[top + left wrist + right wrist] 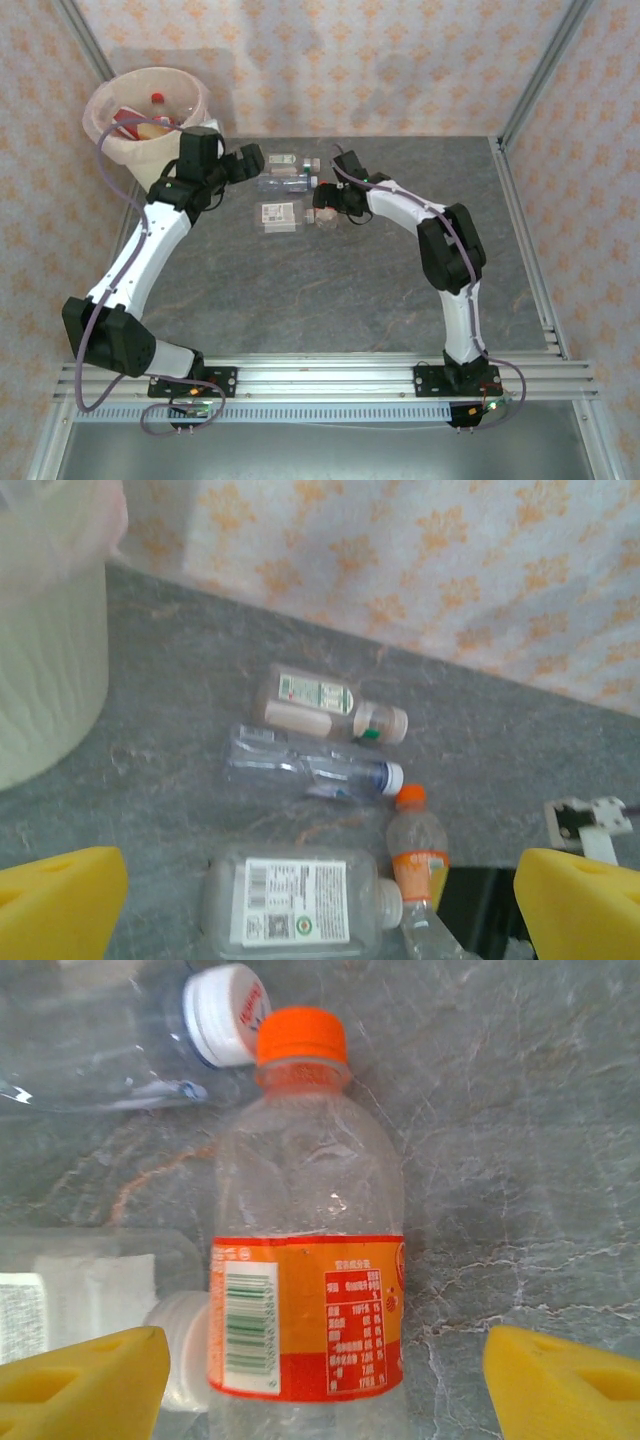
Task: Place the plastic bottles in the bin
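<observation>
Right gripper (325,1360) stands spread astride the clear orange-capped, orange-labelled plastic bottle (305,1190); it looks empty, light, thin-walled and slippery, so grip its labelled middle gently

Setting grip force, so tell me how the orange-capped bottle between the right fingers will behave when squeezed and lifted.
The orange-capped bottle looks empty, so probably light. Its clear wall is wrinkled, so it likely buckles under the right gripper rather than staying stiff. Round and lying on the table, it may roll if nudged.
</observation>
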Controlling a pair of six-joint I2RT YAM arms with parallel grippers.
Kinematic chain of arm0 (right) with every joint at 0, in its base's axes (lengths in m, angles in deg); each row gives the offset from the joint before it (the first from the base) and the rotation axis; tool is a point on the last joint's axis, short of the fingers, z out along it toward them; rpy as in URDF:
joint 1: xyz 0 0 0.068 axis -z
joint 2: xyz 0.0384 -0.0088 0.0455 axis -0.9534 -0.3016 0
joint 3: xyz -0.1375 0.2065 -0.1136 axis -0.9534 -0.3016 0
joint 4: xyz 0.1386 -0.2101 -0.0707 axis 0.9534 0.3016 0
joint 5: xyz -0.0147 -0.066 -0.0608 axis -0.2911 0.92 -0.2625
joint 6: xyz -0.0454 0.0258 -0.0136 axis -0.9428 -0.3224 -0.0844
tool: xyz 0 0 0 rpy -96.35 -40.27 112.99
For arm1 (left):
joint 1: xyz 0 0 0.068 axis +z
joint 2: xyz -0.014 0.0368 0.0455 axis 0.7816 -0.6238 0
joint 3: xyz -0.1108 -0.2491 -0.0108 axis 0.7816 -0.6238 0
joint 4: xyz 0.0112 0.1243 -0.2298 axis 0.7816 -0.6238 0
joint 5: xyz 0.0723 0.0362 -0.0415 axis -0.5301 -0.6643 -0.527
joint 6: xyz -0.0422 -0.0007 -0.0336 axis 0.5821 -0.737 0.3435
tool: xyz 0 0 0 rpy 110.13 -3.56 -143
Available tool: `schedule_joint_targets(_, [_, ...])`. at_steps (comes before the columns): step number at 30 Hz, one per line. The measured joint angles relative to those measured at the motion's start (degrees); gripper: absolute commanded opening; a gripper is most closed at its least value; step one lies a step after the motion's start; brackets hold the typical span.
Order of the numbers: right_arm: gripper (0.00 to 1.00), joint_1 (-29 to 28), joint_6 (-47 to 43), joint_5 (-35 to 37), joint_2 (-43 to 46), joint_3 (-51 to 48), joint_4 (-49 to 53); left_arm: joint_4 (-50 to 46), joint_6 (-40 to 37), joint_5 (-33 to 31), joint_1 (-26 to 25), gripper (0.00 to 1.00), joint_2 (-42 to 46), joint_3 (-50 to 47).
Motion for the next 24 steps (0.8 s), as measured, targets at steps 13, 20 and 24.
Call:
schedule_joint_targets(13, [0.55,-0.90,0.63,4.50,-5.07,2.73,3.72,2.80,2.54,1.55,0.02,1.00,3.52,-7.87])
schedule_joint_targets(20, [0.44,-0.87,-1.62,6.69,0.74,-6.29,-2.47,4.07,4.15,7.08,0.02,1.00,3.21,-7.89])
schedule_joint_targets(24, [0.44,-0.87,-4.72,6.08,10.95,-16.28,-8.66,7.96,5.73,12.04,0.02,1.00,2.80,-8.90])
